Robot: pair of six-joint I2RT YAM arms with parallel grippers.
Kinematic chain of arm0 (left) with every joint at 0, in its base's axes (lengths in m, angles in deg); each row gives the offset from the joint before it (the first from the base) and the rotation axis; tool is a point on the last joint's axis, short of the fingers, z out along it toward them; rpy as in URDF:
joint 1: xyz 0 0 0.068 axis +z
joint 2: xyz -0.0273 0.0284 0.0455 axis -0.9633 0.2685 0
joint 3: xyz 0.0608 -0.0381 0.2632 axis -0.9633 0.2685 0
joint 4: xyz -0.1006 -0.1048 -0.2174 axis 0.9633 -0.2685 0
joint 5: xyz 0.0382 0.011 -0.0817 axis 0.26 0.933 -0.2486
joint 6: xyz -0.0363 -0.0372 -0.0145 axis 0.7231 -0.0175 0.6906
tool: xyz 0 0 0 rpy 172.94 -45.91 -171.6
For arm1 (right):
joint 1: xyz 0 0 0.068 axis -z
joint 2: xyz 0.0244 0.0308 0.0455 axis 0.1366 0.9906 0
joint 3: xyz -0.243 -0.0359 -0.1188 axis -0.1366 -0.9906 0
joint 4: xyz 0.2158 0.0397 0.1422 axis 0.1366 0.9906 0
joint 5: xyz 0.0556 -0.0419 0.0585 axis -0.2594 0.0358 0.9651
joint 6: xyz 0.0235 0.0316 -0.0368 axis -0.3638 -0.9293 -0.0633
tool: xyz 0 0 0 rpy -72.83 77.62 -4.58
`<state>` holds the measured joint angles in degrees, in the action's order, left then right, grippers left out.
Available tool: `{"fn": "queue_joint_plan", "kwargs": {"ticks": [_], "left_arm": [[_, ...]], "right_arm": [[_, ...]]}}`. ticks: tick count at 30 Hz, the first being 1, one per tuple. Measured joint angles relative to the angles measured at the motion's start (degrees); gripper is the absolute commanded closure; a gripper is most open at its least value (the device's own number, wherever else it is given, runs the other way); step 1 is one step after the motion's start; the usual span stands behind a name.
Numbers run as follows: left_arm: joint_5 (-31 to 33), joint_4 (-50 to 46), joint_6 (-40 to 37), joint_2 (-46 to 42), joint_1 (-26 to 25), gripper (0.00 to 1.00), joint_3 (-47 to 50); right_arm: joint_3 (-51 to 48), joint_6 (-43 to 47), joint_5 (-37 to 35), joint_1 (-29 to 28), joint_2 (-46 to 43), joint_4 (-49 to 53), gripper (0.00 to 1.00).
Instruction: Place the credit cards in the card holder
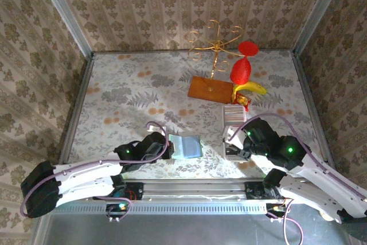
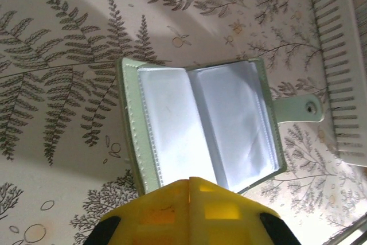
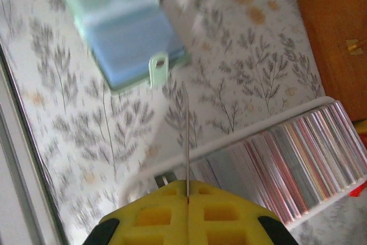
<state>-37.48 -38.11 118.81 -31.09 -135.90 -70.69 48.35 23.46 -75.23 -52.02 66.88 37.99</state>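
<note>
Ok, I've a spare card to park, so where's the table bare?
Bare: the far-left cloth, left of the board. Crowded: far right, around board, banana and tray; and the near middle, where the left hand sits by the wallet and the right hand grips a card.

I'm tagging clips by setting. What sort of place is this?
Probably a staged robot test booth, not a home: patterned panels wall in a small fern-print table, two arms are bolted to a rail, and props like a gold wire stand sit at the back.
</note>
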Motion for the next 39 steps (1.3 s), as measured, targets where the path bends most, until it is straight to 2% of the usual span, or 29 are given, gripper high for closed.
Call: {"fn": "queue_joint_plan", "kwargs": {"ticks": [12, 19, 27, 39], "left_arm": [[0.02, -1.64, 1.05, 3.74, 0.68, 1.0, 0.35], [-0.04, -1.18, 1.73, 3.76, 1.95, 1.0, 3.5], [-0.61, -0.04, 2.43, 4.37, 2.32, 1.0, 4.63], [-0.7, 0.74, 2.84, 5.2, 2.45, 1.0, 4.63]], "right_arm": [[3.96, -41.55, 3.06, -1.22, 12.96, -9.99, 1.0], [3.19, -58.07, 5.73, -3.45, 20.37, -17.4, 1.0], [1.68, -65.99, 5.9, -8.24, 30.58, -26.6, 1.0], [1.68, -70.55, 5.46, -9.53, 41.05, -36.37, 1.0]]}}
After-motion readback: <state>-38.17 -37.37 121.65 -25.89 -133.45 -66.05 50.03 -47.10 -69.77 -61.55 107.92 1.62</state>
